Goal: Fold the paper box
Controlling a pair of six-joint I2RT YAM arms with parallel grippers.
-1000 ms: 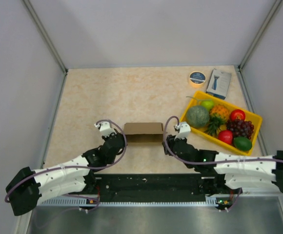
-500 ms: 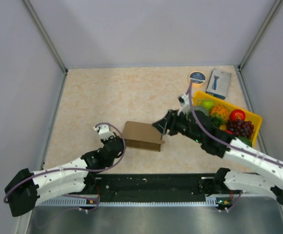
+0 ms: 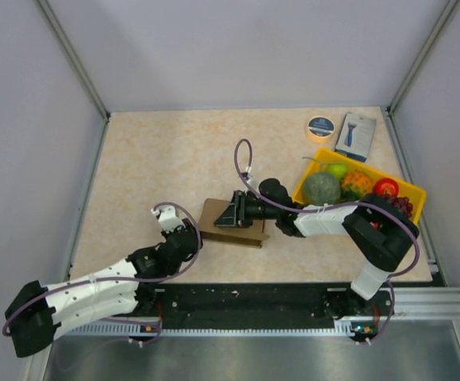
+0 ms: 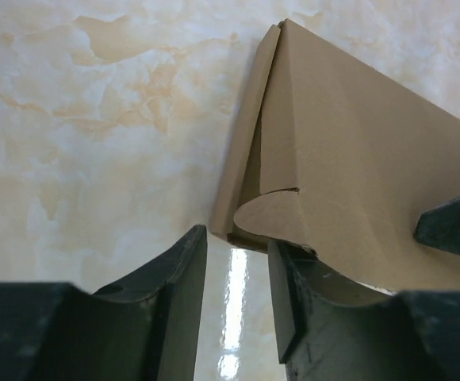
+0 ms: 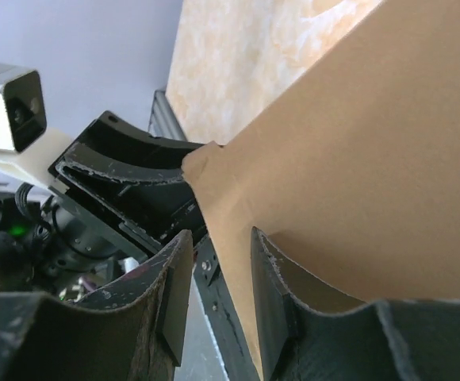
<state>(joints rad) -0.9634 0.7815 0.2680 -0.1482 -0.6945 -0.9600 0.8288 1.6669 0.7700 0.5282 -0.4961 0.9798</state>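
1. The paper box [image 3: 209,216] sits near the front middle of the table [image 3: 159,151], part-formed and a little askew, between the two arms.
2. The right gripper [image 5: 220,238] reaches over it from the right, with both jaws over the top face of the lid. No panel edge is between them, so it is not pinching the panel.
3. The left gripper [image 4: 238,246] has its jaws parted with nothing between them. The box's corner and a rounded flap tab lie just beside one finger.
4. If the right one pulls on a loose hold, I'd expect the panel to slip out and the fold to spring open.
5. With nothing bracing the left end, a push could skid or turn the light carton on the smooth top.
6. If the left jaws close where they are, they may crumple the tab or miss it.
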